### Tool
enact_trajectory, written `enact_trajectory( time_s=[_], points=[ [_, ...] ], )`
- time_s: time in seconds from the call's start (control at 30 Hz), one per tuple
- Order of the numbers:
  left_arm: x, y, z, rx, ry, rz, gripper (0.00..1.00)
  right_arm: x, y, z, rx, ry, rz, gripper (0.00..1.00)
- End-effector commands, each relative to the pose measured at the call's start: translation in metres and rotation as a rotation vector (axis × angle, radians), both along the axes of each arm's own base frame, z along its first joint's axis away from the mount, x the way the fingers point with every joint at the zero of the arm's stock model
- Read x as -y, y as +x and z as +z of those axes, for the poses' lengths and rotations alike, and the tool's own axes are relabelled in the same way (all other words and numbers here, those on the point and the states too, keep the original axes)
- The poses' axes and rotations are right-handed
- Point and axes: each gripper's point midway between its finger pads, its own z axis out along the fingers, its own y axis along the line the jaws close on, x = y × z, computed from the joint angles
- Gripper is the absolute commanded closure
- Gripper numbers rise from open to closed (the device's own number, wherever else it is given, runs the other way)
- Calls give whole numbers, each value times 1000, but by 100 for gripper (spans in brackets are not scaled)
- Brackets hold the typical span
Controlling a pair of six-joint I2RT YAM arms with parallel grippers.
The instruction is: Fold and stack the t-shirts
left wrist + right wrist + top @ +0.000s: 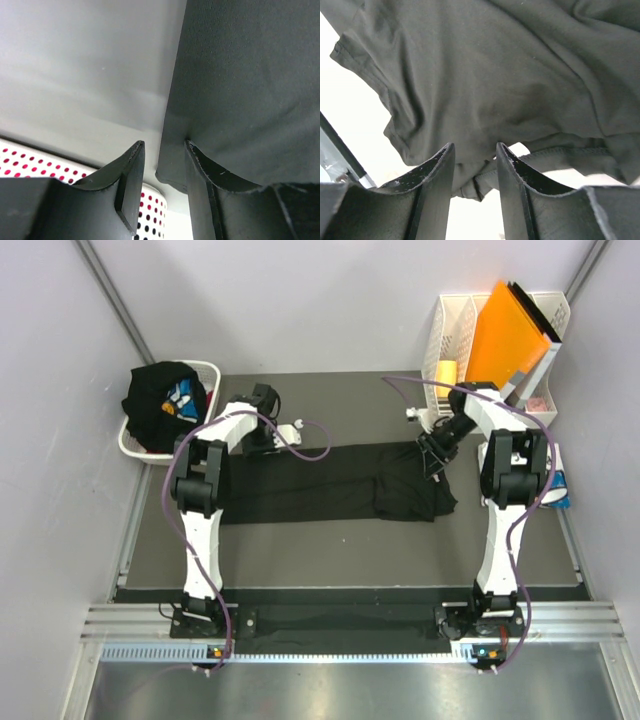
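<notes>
Straddles black t-shirt (320,490) at 9 o'clock with parted left gripper (163,143); at 3 o'clock with right gripper (474,145), pinch unconfirmable

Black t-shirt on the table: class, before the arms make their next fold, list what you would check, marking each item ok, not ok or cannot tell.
1. The black t-shirt lies as a long strip across the table: ok.
2. The left gripper has the shirt's edge between its fingers, with a gap showing beside the cloth, so no firm grip: not ok.
3. The right gripper has cloth between its fingers, clamped or not: cannot tell.
4. The shirt's right end is smooth: not ok, it is bunched.
5. The laundry basket sits apart from the shirt: ok.
6. The folded white tee is ready for stacking: cannot tell, since the right arm hides most of it.
</notes>
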Motion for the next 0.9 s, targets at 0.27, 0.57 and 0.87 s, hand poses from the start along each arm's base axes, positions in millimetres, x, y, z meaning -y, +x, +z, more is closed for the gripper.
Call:
enact_trajectory(
  time_s=[0.27,0.57,0.87],
  points=[
    [9,10,3,25,-14,-38,57,0,5,-9,-2,40,-46,61],
    [12,11,-1,21,-15,-49,57,6,15,-6,37,0,-55,62],
    [13,10,-5,14,-12,-49,57,19,28,-9,106,-81,-71,63]
  ],
)
